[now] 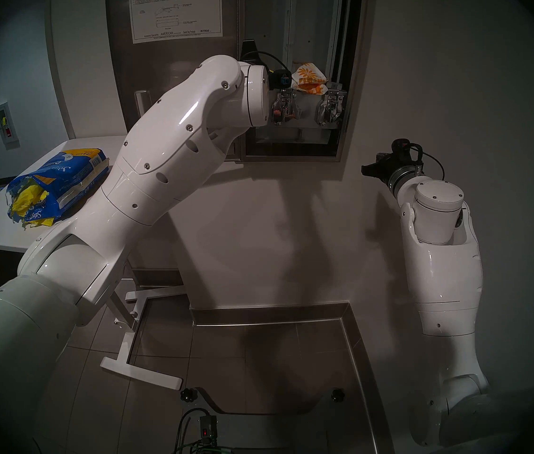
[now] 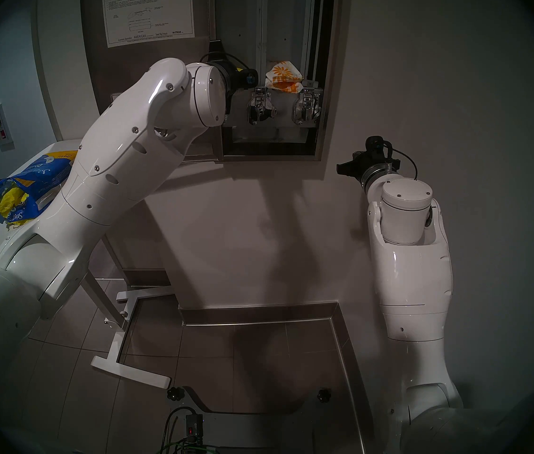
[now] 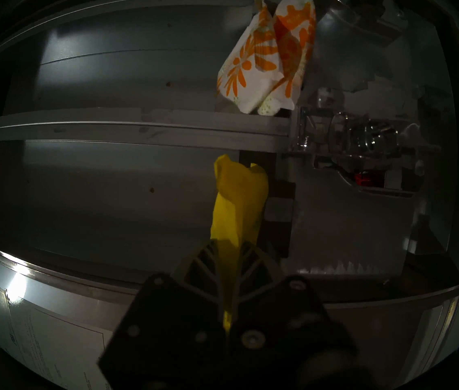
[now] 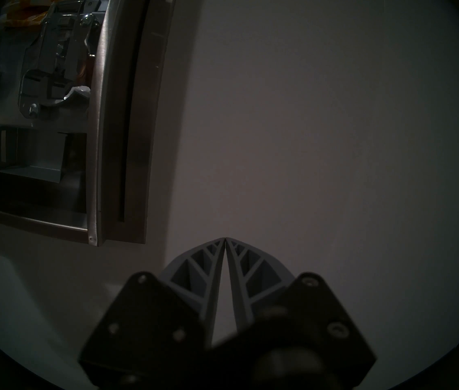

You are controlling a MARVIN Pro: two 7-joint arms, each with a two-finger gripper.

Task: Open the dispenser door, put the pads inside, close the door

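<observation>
We've got one yellow pad (image 3: pixel 236 206) pinched in our left gripper (image 3: pixel 229 248), poking into the open dispenser, floral packets (image 3: pixel 267 63) up at 1 o'clock. It's soft, light and crumply, so we'd say grab mid-body, not the wrapper edge. Right gripper (image 4: pixel 225 240) is clenched on nothing, beside the wall. Dispenser door (image 1: pixel 174 66) hangs open.

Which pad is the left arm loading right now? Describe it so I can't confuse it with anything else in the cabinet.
Start at the open dispenser cabinet on the wall. In the left wrist view, the left pincer is shut on a plain yellow pad held out before the cabinet's empty column. The white packets with orange flowers sit in the neighbouring column.
</observation>
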